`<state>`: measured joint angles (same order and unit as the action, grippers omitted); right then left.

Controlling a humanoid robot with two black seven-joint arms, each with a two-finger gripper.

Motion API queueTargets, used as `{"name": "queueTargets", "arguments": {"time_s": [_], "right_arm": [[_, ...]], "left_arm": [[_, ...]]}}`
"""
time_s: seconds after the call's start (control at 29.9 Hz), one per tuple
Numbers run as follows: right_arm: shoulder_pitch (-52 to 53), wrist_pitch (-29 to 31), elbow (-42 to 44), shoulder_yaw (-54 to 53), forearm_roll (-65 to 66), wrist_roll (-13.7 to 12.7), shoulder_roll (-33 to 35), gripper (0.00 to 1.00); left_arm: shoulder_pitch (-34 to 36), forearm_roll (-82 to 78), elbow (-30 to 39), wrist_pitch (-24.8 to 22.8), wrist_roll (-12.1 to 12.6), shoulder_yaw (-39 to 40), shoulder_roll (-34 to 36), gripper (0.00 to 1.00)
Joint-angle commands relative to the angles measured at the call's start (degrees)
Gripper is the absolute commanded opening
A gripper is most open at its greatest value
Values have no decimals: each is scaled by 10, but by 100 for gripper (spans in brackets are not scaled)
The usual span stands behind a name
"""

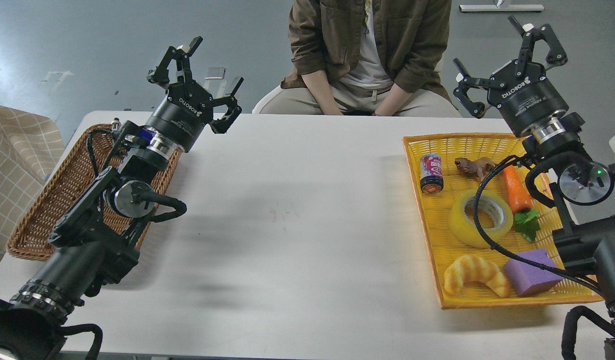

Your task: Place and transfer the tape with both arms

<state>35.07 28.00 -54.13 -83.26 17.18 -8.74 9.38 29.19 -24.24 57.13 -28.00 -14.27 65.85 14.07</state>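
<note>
Currently the wide roll of translucent yellow packing tape w/ grey-white core (480, 218) lies flat in the yellow plastic mesh tray (417, 200) on the right side of the white table (287, 225), roughly mid-tray, untouched by either arm. Around it in the tray: small red-blue drink can (431, 173) near the far left corner, brown toy frog (473, 166) beside the can, orange toy carrot w/ green leaves (518, 192) just right of the tape, yellow-brown croissant toy (475, 281) near the front edge, purple foam block (532, 272) next to the croissant. A black cable from the right arm loops over the tape & tray. Right black claw gripper (507, 65) is raised above the tray's far right corner, fingers spread wide, holding nothing. Left black claw gripper (200, 82) is up over the far left table edge, fingers also splayed apart, empty. Brown woven wicker basket (42, 220) sits at left under the left arm. Person in brown shirt (357, 55) seated behind the table, hands in lap.
</note>
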Motion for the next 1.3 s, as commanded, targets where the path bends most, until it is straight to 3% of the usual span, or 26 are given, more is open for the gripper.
{"name": "queueTargets", "arguments": {"time_s": [0.0,1.27], "right_arm": [[0,0,-1,0,0,0,0,100],[6,0,-1,1,-1,1,-1,100]], "left_arm": [[1,-2,0,0,0,0,1,98],[9,-3,2,0,4,0,25,98]]}}
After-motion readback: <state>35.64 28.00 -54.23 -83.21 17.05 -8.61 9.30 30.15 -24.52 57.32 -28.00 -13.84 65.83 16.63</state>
